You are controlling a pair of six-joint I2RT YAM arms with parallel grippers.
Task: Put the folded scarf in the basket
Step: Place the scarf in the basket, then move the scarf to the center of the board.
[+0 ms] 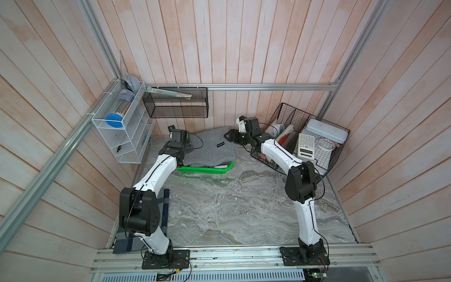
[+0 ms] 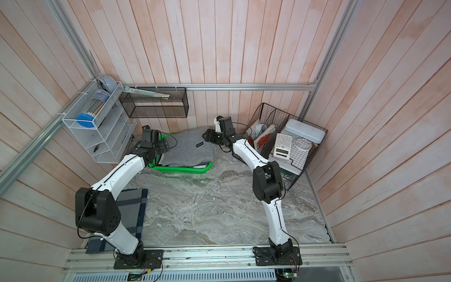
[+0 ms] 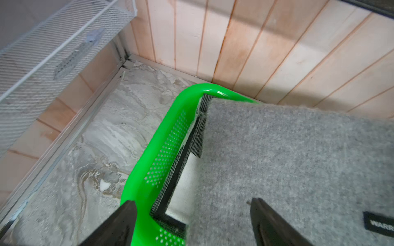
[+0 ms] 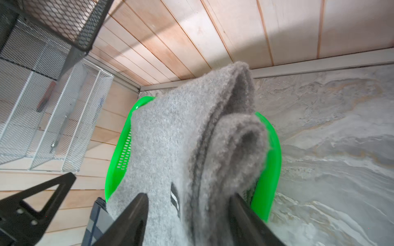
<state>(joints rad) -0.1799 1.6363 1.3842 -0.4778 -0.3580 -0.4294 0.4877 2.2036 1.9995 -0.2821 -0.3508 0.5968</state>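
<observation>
- Scarf (image 1: 210, 149), grey and folded, lies across the green basket (image 1: 205, 170), beneath both end effectors. Its thick folded edge rides up on the rim nearest the right end effector rather than settling inside.
- Left end effector (image 3: 191, 201) is spread wide and grasps nothing: one finger hangs outside the basket wall, the other over the scarf.
- Right end effector (image 4: 187, 194) is likewise parted; the scarf's rolled edge bulges between its fingers, apparently not pinched.
- Step in hand, by my judgement: letting go at placement. The next move calls for lifting both arms clear without snagging fabric, perhaps tucking the raised edge in.
- Black label (image 3: 379, 223) on the scarf, nearer the right end effector than the left, reads "WARR"; the rest is cut off.
</observation>
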